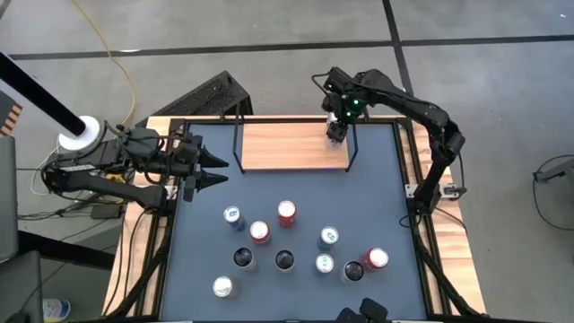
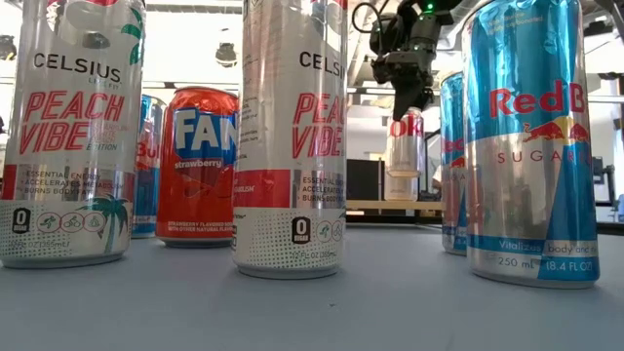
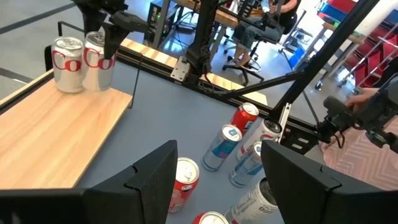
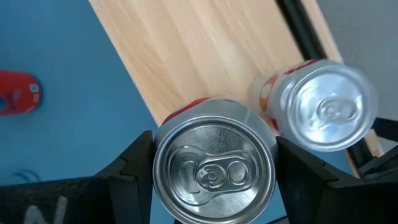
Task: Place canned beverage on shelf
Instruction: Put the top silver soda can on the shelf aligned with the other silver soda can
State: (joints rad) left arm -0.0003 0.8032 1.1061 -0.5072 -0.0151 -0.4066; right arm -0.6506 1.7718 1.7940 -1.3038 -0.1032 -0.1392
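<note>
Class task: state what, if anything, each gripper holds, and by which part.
The right gripper holds a silver-and-red Coke can by opposite sides near its top rim, above the light-wood shelf. The left gripper holds nothing.

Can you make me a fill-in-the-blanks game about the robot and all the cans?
1. The right gripper is holding a ____ from above.
2. It is over the wooden ____, next to another silver can.
3. The left gripper holds ____.
4. The orange can says Fanta ____.

Missing words: can; shelf; nothing; strawberry
</note>
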